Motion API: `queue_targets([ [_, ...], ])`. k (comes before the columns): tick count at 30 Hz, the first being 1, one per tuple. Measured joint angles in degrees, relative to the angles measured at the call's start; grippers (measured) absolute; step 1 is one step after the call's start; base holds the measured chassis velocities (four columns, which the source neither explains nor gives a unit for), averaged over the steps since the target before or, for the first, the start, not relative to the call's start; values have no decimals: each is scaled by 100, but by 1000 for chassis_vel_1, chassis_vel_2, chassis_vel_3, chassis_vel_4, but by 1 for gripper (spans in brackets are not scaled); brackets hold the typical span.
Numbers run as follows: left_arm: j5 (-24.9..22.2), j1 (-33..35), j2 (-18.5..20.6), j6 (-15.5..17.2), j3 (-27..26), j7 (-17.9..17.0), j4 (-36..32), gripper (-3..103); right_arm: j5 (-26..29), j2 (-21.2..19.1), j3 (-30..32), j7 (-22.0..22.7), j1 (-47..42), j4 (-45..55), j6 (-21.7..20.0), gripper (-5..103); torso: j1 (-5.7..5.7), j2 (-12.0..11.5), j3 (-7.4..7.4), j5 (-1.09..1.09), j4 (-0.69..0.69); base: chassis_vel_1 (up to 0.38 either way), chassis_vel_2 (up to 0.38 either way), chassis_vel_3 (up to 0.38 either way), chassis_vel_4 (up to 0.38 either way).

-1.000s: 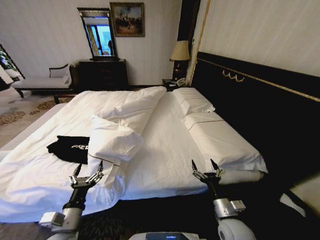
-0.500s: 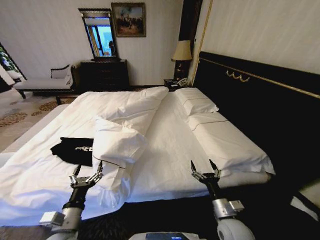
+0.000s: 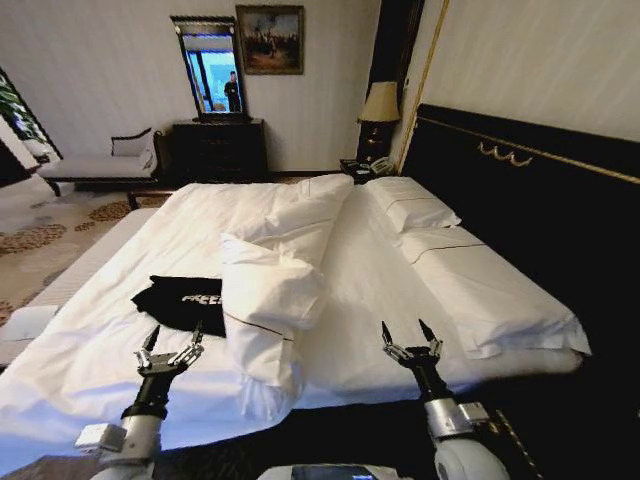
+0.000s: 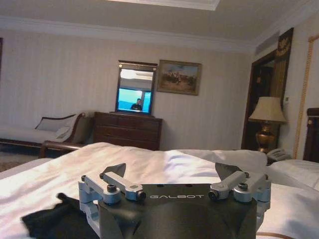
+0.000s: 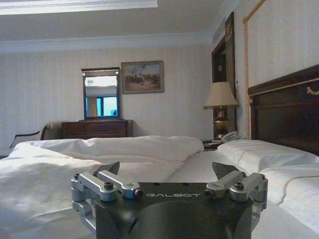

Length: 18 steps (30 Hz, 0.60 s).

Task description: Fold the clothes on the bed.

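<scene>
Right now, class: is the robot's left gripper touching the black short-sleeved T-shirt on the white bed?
Apart. Left wrist view shows left gripper held higher than the T-shirt.

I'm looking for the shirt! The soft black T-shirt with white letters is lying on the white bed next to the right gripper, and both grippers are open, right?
Almost. The soft black T-shirt with white letters lies on the big white bed just beyond the left gripper, not the right gripper, which hangs over bare sheet. The head view shows it. Both grippers are indeed open.
</scene>
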Motion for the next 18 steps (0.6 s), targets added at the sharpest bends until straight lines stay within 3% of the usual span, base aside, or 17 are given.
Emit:
queue_targets([
  [6, -31, -8, -10, -3, -96, -41, 43, 100, 37, -18, -11, 25, 22, -43, 44, 100, 0, 0, 0, 1, -1, 158, 201, -146, -213],
  [10, -17, -34, -26, 5, -227, -151, 135, 100, 388, -111, -122, 122, 132, -158, 157, 100, 1, 0, 0, -1, -1, 116, 166, -127, -202],
  [14, -85, -23, -10, 5, -371, -178, 194, 100, 1385, -380, -310, 164, 515, -421, 179, 100, 1, 0, 0, -3, -1, 45, 89, -35, -68],
  [15, -85, -23, -10, 5, -371, -178, 194, 100, 1385, -380, -310, 164, 515, -421, 179, 100, 1, 0, 0, -3, -1, 0, 0, 0, 0],
  [18, -106, 6, -8, -10, -476, -172, 253, 100, 2427, -758, -572, 184, 1161, -861, 165, 100, -1, 0, 0, 4, 0, -6, -18, 1, 9],
])
